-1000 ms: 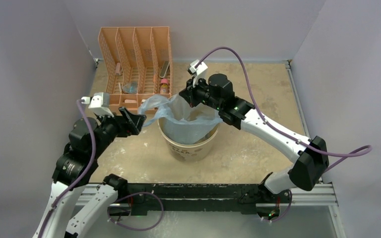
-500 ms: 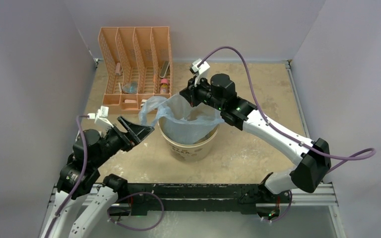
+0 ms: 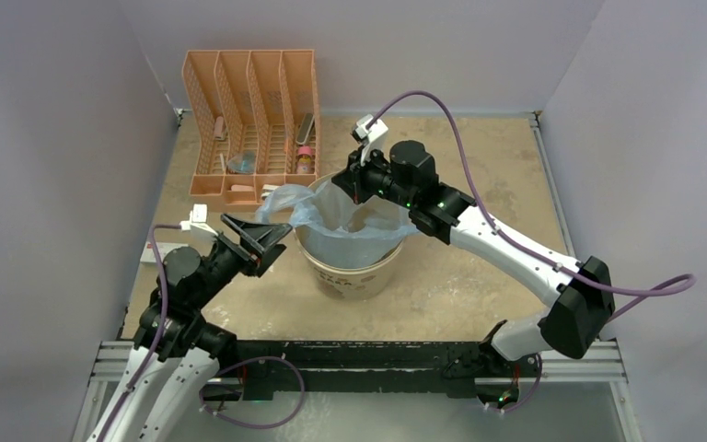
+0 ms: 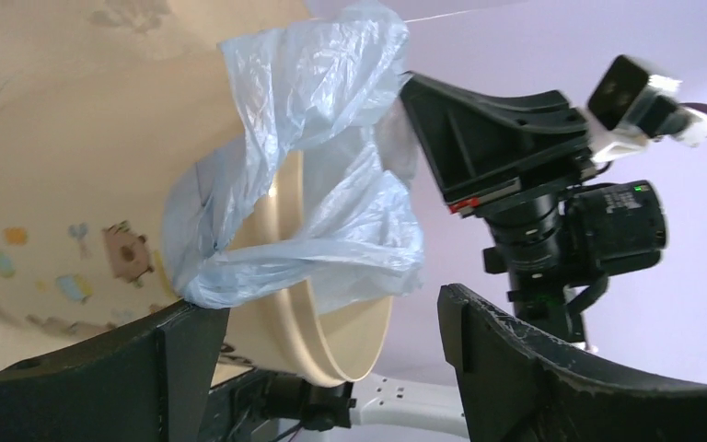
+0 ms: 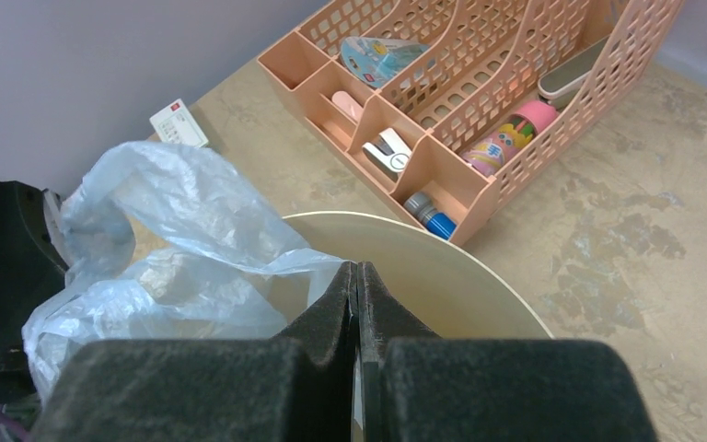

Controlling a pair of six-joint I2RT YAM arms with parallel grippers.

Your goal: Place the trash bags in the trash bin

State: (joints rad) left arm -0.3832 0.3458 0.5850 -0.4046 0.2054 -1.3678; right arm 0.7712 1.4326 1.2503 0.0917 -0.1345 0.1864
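1. The thin, translucent light-blue plastic trash bag (image 3: pixel 350 226) lay draped across the mouth of the round cream bucket-like trash bin (image 3: pixel 354 276). Most of it sagged inside. One crumpled flap stuck up and out over the rim on my left side.
2. The right gripper (image 3: pixel 357 189) sat at the bin's far rim with its fingers clenched tight. In the right wrist view the film ran straight into the closed tips, so I judged it had a pinch on the trash bag's edge.
3. The left gripper (image 3: pixel 276 241) stood released, jaws spread wide, just beside the bin's left wall. In the left wrist view the loose flap hung between and ahead of the fingers, and I could not tell whether it touched one.
4. I judged the film to be nearly weightless, limp and crinkly. It would fold instead of pushing, cling to a pad, and spring back up if merely poked.
5. The best place to take hold looked to be the bunched flap outside the rim, where several layers gather. A single taut sheet might slip or tear.
6. The orange mesh plastic file organizer (image 3: pixel 250 120) stood near the flap, behind it, so I would steer clear of it.
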